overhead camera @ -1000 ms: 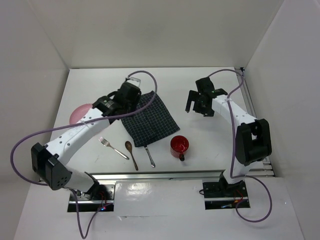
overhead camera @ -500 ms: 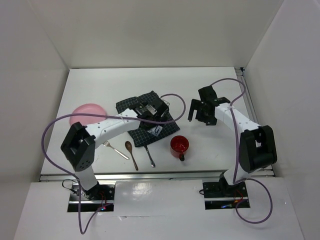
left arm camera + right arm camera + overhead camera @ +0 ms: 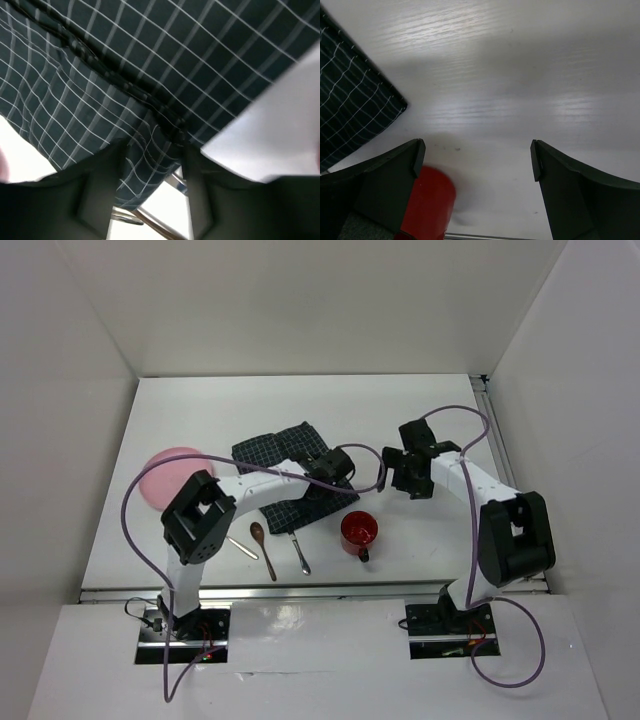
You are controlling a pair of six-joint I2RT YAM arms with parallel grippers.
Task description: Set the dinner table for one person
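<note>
A dark navy checked cloth (image 3: 275, 450) lies rumpled mid-table on the white dinner table (image 3: 200, 405). My left gripper (image 3: 322, 485) is down on the cloth's right part. In the left wrist view its fingers (image 3: 197, 195) stand partly apart with a fold of cloth (image 3: 150, 75) between them (image 3: 154, 145). A red mug (image 3: 358, 531) stands near the front edge. My right gripper (image 3: 392, 472) is open and empty, hovering above the table (image 3: 495, 75) just beyond the mug (image 3: 427, 205), right of the cloth's corner (image 3: 350, 100).
A pink plate (image 3: 165, 475) lies at the left. A wooden spoon (image 3: 263, 546) and a knife (image 3: 300, 552) lie near the front rail, with a fork (image 3: 240, 546) partly hidden under the left arm. White walls close in on three sides.
My left arm has swung from the cloth's far left corner across to its right part, and the cloth has been rumpled. My right gripper has moved nearer, towards the mug.
</note>
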